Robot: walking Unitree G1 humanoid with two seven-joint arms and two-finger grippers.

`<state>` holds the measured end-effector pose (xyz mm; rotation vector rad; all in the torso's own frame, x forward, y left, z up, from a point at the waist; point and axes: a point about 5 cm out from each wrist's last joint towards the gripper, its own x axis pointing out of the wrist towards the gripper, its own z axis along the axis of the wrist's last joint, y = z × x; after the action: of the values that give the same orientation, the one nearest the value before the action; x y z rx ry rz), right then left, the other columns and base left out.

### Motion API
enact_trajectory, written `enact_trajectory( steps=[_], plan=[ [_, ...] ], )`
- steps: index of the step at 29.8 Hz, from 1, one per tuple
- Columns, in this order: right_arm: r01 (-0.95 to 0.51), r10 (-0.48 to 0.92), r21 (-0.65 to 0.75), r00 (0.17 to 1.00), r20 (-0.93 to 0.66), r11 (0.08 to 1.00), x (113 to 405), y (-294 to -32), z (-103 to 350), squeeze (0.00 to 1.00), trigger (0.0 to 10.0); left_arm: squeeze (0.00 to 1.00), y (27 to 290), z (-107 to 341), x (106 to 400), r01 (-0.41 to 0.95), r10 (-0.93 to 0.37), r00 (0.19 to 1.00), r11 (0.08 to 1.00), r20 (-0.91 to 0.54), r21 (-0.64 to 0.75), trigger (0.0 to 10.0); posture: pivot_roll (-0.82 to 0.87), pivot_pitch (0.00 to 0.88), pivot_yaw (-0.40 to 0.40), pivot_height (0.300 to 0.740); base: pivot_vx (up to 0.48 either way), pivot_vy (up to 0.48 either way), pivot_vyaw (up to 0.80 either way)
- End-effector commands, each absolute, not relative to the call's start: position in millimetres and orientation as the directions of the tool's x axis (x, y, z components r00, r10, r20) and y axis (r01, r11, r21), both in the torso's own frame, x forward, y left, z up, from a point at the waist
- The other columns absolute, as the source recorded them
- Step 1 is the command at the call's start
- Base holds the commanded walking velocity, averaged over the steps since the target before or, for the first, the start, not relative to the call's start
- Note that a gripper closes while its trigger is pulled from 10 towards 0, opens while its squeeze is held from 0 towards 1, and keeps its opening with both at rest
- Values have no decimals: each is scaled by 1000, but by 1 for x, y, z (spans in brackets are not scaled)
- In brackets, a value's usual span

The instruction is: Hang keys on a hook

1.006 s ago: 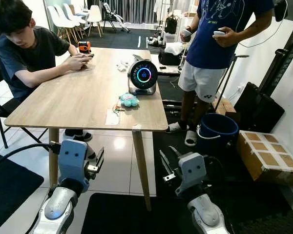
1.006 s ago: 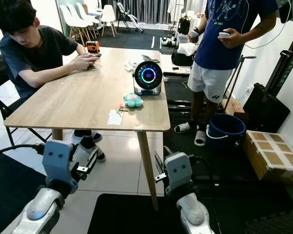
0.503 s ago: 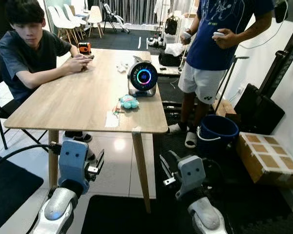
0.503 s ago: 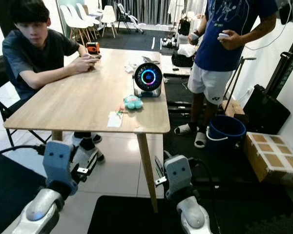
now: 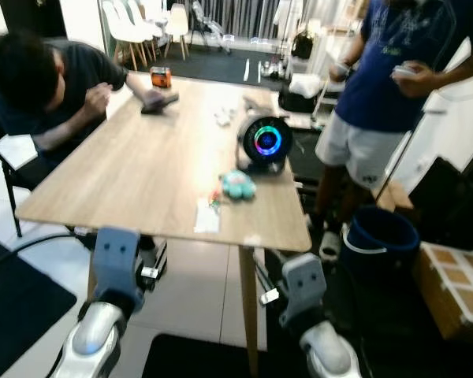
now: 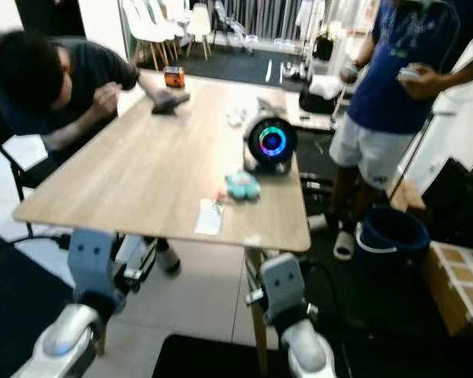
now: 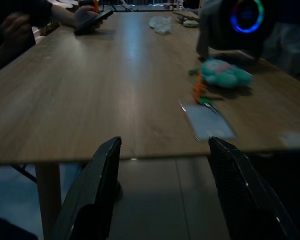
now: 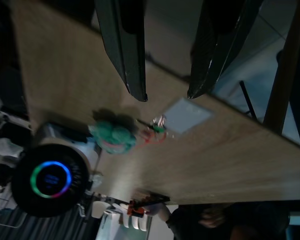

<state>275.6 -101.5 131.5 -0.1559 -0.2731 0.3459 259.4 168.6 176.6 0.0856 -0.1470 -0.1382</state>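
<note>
1. On the wooden table [image 5: 142, 173], near its front edge, the keys [image 5: 214, 200] are lying between a teal plush toy [image 5: 238, 183] and a white card [image 5: 207, 215].
2. Above the level of the table edge, the left gripper [image 7: 162, 192] and right gripper [image 8: 167, 92] are hanging open, holding nothing.
3. A seated person [image 5: 43, 87] is leaning over the table; another person [image 5: 386, 102] is standing beside it.
</note>
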Motion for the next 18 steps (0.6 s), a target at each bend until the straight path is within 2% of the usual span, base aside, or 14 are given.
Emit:
enact_trajectory(
  steps=[1,9,18],
  plan=[
    [-300,342,-202,912,225,932,275,-107,130,0,10000,0,168,173,258,139,-150,982,986,115,96,10000,121,100,-39,740,292,0,0],
    [-301,344,-202,912,222,932,275,-107,130,0,10000,0,169,173,258,139,-149,982,986,112,96,10000,121,100,-39,740,277,0,0],
    [-302,345,-206,913,216,931,275,-107,128,0,10000,0,165,180,254,220,-228,965,973,130,77,10000,121,94,-40,740,0,0,0]
  ],
)
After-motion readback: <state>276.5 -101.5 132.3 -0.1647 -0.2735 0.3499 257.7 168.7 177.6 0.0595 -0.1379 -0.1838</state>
